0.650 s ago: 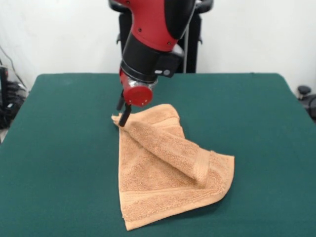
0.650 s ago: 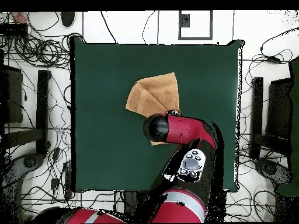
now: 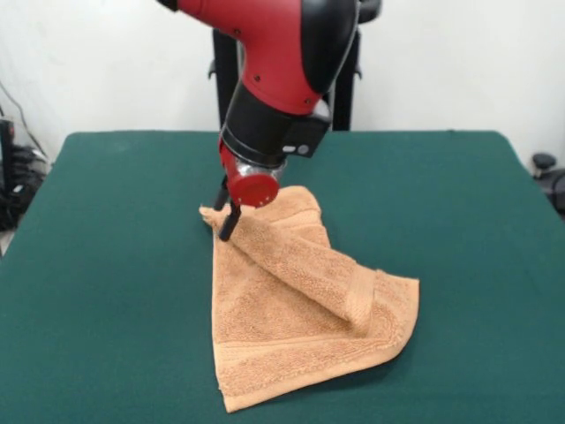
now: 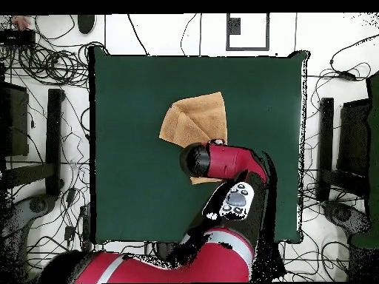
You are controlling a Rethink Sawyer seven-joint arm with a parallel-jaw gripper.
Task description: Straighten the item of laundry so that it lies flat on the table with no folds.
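The light orange-tan towel lies on the green table, right of middle in the front view. One part is folded over in a raised ridge that runs from its far left corner down to the right. My gripper points down at that far left corner, and its dark fingers pinch the corner, which stands slightly off the cloth. In the overhead view the towel lies near the table's middle, and the red arm covers its near part and hides the gripper.
The red and black arm comes down over the table's far middle. Cables and stands lie around the table on the floor. Green cloth shows on all sides of the towel.
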